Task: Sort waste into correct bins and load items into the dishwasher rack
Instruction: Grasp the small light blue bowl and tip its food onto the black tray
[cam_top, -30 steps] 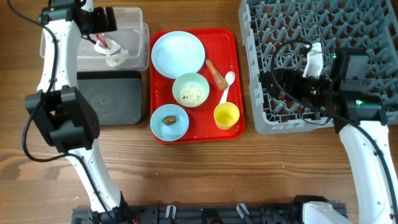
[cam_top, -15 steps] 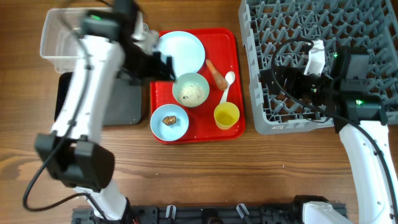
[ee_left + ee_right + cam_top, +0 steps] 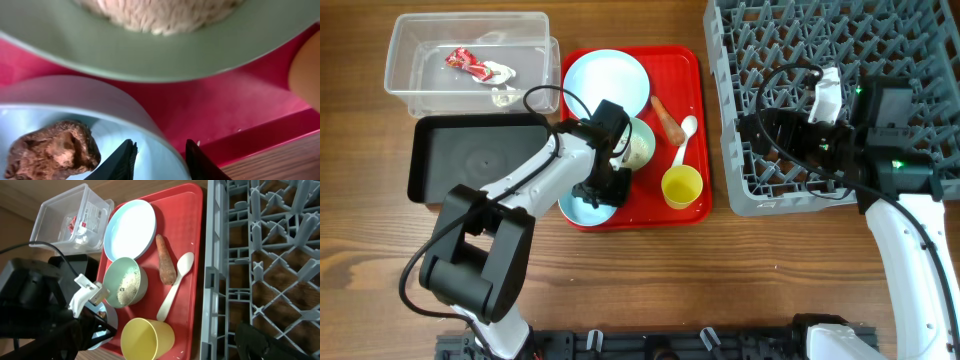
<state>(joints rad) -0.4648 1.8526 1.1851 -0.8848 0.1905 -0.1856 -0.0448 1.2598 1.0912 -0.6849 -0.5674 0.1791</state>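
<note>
My left gripper (image 3: 604, 190) is down on the red tray (image 3: 690, 62), closing on the rim of the pale blue bowl (image 3: 150, 145). One finger (image 3: 122, 161) is inside the bowl and the other is outside. A brown food lump (image 3: 50, 152) lies in that bowl. Behind it stands the mint bowl (image 3: 643, 146) with rice. The plate (image 3: 607, 85), carrot-like stick (image 3: 667, 118), white spoon (image 3: 684, 135) and yellow cup (image 3: 683, 186) are also on the tray. My right gripper (image 3: 751, 135) hangs open and empty over the front left corner of the grey rack (image 3: 880, 40).
The clear tub (image 3: 395, 50) at the back left holds the red-and-white wrapper (image 3: 460, 60) and crumpled tissue (image 3: 502, 75). The black tub (image 3: 470, 160) lies just in front of it, left of the tray. Bare wood runs along the table's front.
My left arm has swung from the clear tub to the blue bowl on the tray, and its jaws are closing onto the rim. The right arm has not moved.
</note>
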